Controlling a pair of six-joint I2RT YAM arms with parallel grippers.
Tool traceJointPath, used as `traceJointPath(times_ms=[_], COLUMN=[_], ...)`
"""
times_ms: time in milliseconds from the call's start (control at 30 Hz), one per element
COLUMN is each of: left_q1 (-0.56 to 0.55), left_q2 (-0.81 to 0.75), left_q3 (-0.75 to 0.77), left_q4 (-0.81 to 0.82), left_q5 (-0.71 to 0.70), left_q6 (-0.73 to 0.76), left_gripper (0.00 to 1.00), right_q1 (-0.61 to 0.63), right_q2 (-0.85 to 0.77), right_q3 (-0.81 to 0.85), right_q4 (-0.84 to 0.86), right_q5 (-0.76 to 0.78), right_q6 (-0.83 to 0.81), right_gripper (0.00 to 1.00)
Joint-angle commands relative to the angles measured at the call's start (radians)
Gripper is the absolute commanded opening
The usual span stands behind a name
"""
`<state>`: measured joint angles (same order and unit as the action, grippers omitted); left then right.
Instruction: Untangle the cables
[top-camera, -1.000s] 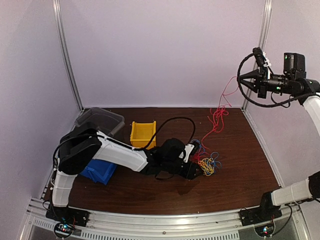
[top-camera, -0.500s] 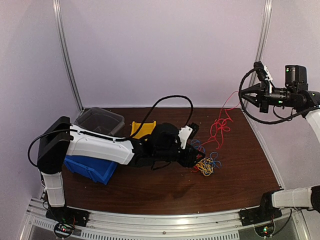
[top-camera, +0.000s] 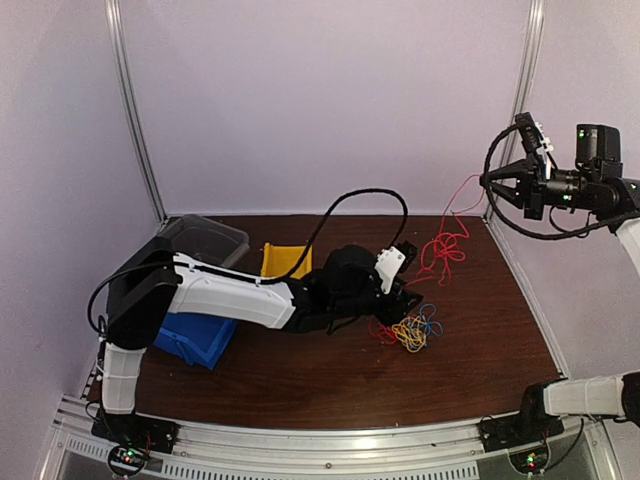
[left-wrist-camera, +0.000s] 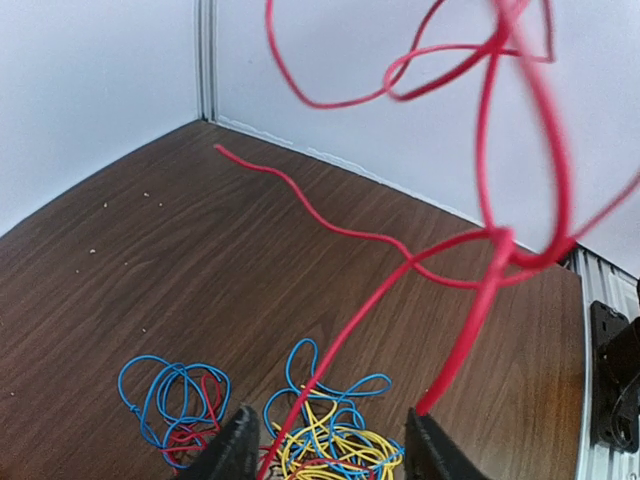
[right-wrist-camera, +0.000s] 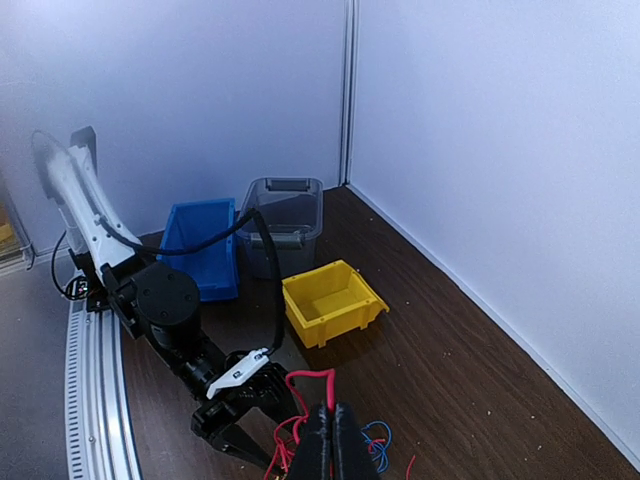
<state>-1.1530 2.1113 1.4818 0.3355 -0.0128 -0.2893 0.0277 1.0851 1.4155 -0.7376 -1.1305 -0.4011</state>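
The cables lie as a yellow, blue and red bundle (top-camera: 412, 330) on the brown table; the left wrist view shows it (left-wrist-camera: 335, 440) right below my fingers. My left gripper (top-camera: 405, 303) is open just above and behind the bundle, and a red strand passes between its jaws. One long red cable (top-camera: 445, 245) rises from the table to my right gripper (top-camera: 487, 180), which is held high at the right wall. The right gripper (right-wrist-camera: 333, 425) is shut on this red cable (right-wrist-camera: 312, 378). In the left wrist view the red cable (left-wrist-camera: 480, 300) loops in the air.
A yellow bin (top-camera: 285, 260) stands behind the left arm. A blue bin (top-camera: 195, 338) and a clear lidded container (top-camera: 205, 238) are at the left. A small blue and red loop (left-wrist-camera: 170, 400) lies left of the bundle. Walls enclose the table.
My right gripper dropped lower with the red cable, whose slack hangs above the far right of the table. My left gripper rose above the bundle.
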Motion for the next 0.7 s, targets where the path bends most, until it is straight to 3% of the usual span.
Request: traceJointPath(times_ms=[0, 33, 67, 100, 267, 533, 667], left_q1=[0.009, 0.011, 0.012, 0.012, 0.011, 0.011, 0.01], left_q2=[0.051, 0.056, 0.055, 0.052, 0.042, 0.09, 0.11], left_q3=[0.069, 0.069, 0.062, 0.05, -0.05, -0.144, -0.146], left_q4=[0.029, 0.034, 0.046, 0.062, 0.168, 0.224, 0.221], left_q5=[-0.042, -0.035, -0.027, -0.018, 0.038, 0.089, 0.096], left_q6=[0.052, 0.053, 0.052, 0.052, -0.021, -0.151, -0.164], left_gripper=[0.4, 0.27, 0.09, 0.0, 0.0, 0.0, 0.0], right_q1=[-0.003, -0.003, -0.004, -0.005, -0.015, -0.087, -0.104], right_q2=[0.006, 0.008, 0.011, 0.015, 0.046, 0.167, 0.197], right_q3=[0.067, 0.079, 0.09, 0.1, 0.164, 0.552, 0.635], right_q4=[0.014, 0.014, 0.015, 0.017, 0.062, 0.09, 0.182], right_q5=[-0.057, -0.061, -0.064, -0.063, -0.054, -0.062, -0.107], right_q6=[0.049, 0.054, 0.061, 0.065, 0.09, 0.144, 0.257], right_gripper=[0.0, 0.0, 0.0, 0.0, 0.0, 0.0, 0.0])
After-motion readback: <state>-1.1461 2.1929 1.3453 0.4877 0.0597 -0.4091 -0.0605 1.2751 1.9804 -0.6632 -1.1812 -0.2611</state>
